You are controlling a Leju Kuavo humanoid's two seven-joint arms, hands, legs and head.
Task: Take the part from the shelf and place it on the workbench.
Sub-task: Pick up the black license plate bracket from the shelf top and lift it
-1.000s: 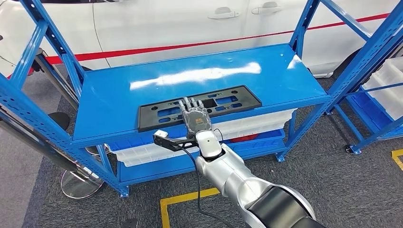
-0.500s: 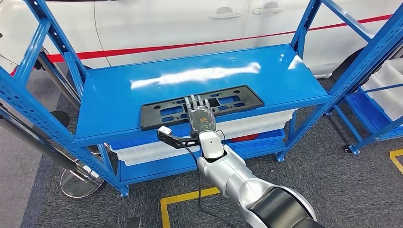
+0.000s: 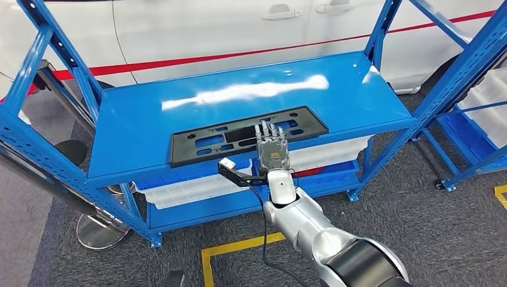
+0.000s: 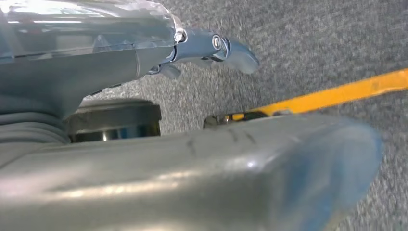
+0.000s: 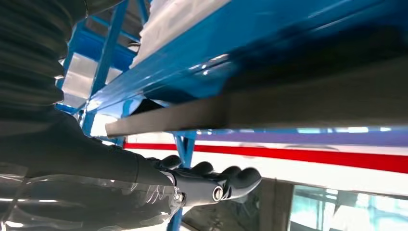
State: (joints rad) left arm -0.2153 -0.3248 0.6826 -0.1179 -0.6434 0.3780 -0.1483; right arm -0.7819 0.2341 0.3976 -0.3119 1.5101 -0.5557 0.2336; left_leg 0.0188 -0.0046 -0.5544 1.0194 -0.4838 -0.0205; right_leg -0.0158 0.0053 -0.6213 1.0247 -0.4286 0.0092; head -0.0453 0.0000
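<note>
Your right hand [image 3: 272,150] lies flat over the black part [image 3: 239,136] with its fingers straight and close together, gripping nothing, apparently to line up a grasp. The part lies along the blue shelf [image 3: 179,113] front edge, at the hand's 11 o'clock.

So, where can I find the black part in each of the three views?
Head view: the black part lies flat on the front half of the blue shelf, the right hand over its near edge.
Left wrist view: not in it.
Right wrist view: the dark edge crossing the middle, close to the fingers.
Shared landmark: the car's red stripe.
</note>
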